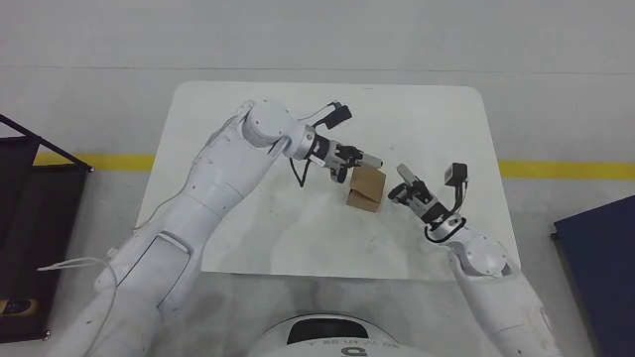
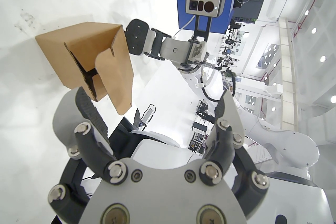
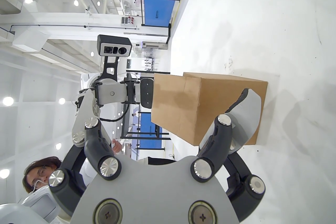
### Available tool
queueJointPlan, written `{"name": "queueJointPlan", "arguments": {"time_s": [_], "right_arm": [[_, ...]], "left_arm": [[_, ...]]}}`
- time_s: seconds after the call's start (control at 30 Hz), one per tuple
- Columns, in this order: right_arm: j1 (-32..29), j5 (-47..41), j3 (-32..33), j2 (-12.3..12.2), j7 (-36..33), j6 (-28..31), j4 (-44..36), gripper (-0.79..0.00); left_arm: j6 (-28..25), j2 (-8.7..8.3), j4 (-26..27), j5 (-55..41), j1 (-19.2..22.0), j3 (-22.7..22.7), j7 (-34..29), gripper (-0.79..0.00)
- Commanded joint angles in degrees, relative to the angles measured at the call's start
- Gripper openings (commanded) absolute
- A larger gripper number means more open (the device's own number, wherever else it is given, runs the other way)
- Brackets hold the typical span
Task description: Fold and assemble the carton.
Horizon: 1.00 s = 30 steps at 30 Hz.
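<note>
**A:** Carton position to be logged.

**B:** Brown cardboard carton noted standing on the white tabletop, near its middle, between the two hands. Walls are squared up into a box shape.

**A:** End flaps?

**B:** From the left wrist view, the end facing the left hand is seen partly closed. Inner flaps are folded in, with a dark crossed gap between them. One outer flap is seen standing out, unfolded.

**A:** Left hand?

**B:** Left hand recorded at the carton's corner on the side away from the robot. Fingers are spread wide; nothing is clamped. One fingertip is seen just beside the lower corner of the flapped end. Contact cannot be told.

**A:** Right hand?

**B:** Right hand logged just beside the opposite wall, fingers apart, nothing gripped. One finger is seen across the carton's near face. A dark pad is seen close against the far wall. Touching or not cannot be told.

**A:** Surroundings?

**B:** A yellow line noted on the floor on both sides of the tabletop.
</note>
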<state>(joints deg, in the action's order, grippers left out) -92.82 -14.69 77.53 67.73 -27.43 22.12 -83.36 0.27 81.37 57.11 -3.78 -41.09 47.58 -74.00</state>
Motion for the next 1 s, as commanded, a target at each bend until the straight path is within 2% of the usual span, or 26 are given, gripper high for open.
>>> {"name": "queueJointPlan", "arguments": {"time_s": [0.0, 0.13, 0.3, 0.6, 0.83, 0.97], "right_arm": [[-0.15, -0.06, 0.12, -0.02, 0.0, 0.0, -0.14, 0.0], [-0.43, -0.15, 0.32, -0.05, 0.0, 0.0, -0.34, 0.0], [-0.75, -0.22, 0.5, -0.06, 0.23, -0.08, -0.68, 0.0], [-0.54, -0.44, 0.52, -0.05, 0.05, -0.38, -0.68, 0.0], [-0.28, -0.67, 0.67, -0.04, 0.0, -0.23, -0.37, 0.0], [-0.21, -1.02, 0.76, -0.04, -0.22, -0.16, -0.11, 0.0]], "left_arm": [[0.22, 0.14, -0.33, 0.06, -0.16, -0.61, 0.41, -0.071], [0.85, 0.67, -1.29, 0.22, 0.21, -2.06, 1.59, 0.0], [0.87, 0.82, -1.3, -0.54, 1.48, -2.0, 1.51, -0.003], [1.17, 0.52, -0.5, -0.08, 2.65, -1.69, 1.12, -0.065], [0.62, 2.36, -4.46, -1.01, 3.56, -5.82, 1.74, -0.219], [-0.34, 3.49, -7.51, -1.96, 4.63, -7.41, 2.37, -0.228]]}}
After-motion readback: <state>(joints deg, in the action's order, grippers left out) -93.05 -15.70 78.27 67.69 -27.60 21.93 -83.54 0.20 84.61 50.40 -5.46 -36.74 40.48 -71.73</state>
